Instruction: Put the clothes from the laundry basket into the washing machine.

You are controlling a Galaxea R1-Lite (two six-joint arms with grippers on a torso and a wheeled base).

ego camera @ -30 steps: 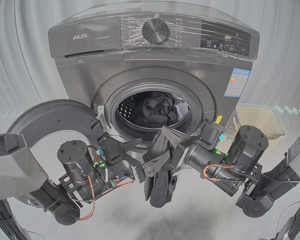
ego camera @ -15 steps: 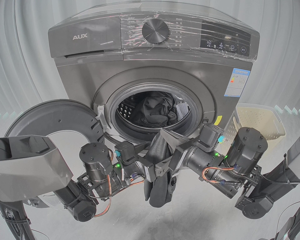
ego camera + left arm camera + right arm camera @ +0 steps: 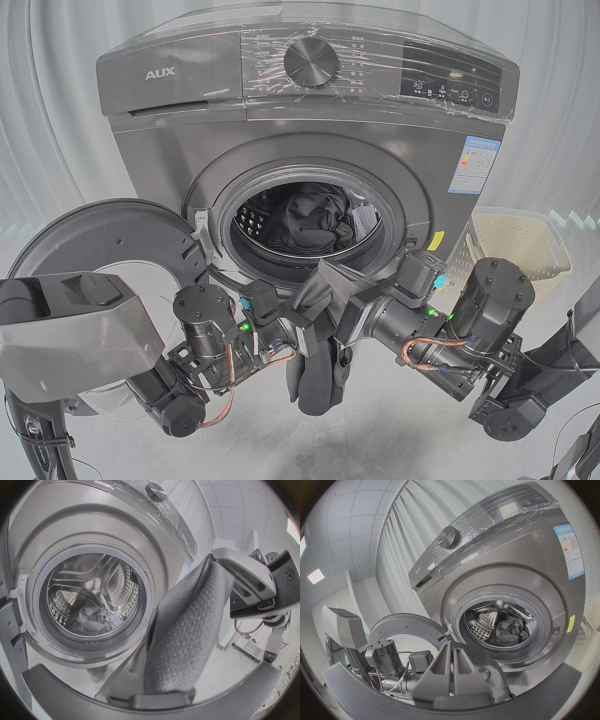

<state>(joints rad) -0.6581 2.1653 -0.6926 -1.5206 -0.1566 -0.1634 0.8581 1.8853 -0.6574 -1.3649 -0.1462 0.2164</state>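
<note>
Since a second ago my left gripper (image 3: 303, 306) has edged in closer to the hanging dark garment (image 3: 184, 627). It now sits against the cloth just below the right gripper (image 3: 452, 647), and it is closing on the cloth. The right gripper has hardly shifted and stays clamped on the garment's upper edge, jaws pressed together. I read this as a handover to the left gripper being set up, so the right one can let go next. The piece is not yet inside.

The garment is a dark grey knit with a dimpled texture, soft and limp. Its top is bunched at the right gripper, just in front of the drum's lower rim, and the rest hangs in folds toward the floor. Behind it the washing machine (image 3: 300, 134) stands with its door (image 3: 100, 231) swung wide to the left. A dark heap of clothes (image 3: 309, 219) already lies in the drum. The laundry basket (image 3: 531, 237) sits at the machine's right side.
</note>
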